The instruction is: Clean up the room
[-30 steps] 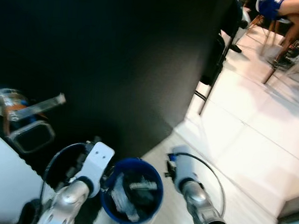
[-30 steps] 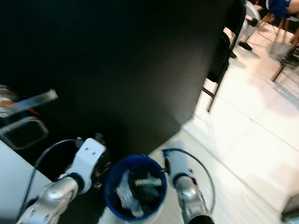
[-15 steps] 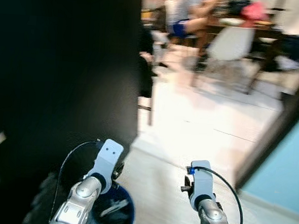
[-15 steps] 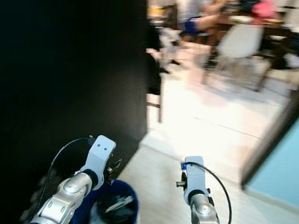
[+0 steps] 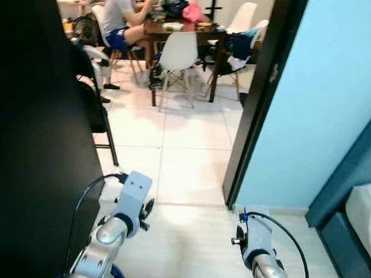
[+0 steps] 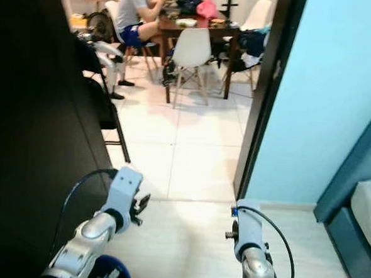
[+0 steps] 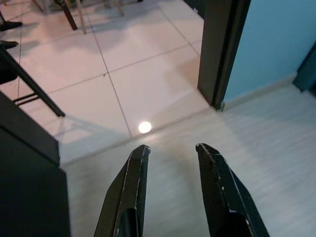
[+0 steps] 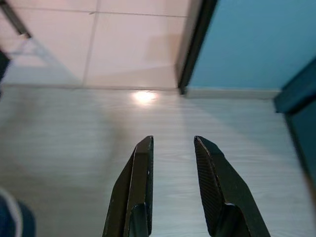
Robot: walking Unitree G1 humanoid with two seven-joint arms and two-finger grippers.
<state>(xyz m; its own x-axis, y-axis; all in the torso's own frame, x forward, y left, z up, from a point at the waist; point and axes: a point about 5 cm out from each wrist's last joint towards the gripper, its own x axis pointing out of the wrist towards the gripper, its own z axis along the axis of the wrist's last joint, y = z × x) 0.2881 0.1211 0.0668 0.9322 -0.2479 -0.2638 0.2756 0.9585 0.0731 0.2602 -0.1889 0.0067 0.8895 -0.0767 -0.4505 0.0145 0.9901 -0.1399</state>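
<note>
Nearest to us, at about 7 o'clock from the middle of the head view and right at the lower edge, we see a blue rim — the blue bin (image 6: 105,274) — just under our left forearm. It is also a blue corner in the right wrist view, so it stands between our arms but closer to the left one. The left gripper (image 7: 170,150) is raised above pale plank floor (image 5: 191,253) with its two black fingers spread and nothing between them; the right gripper (image 8: 171,144) is the same, parted and empty. We judge that the bin lies behind and below both grippers, not in front of them, so the left arm is the nearer one if the bin must be handled. No loose rubbish can be made out on the floor before us. Farther on, at 12 o'clock, the dark door frame (image 5: 263,99) opens to the white tile floor (image 5: 172,144); a black wall or cabinet side (image 5: 28,142) stands at 9 o'clock and a light blue wall (image 5: 333,91) at 2 o'clock. Farthest, at 11 o'clock, a person (image 5: 125,12) sits at a dining table (image 5: 179,30) with white chairs (image 5: 180,53) — well apart from us.
</note>
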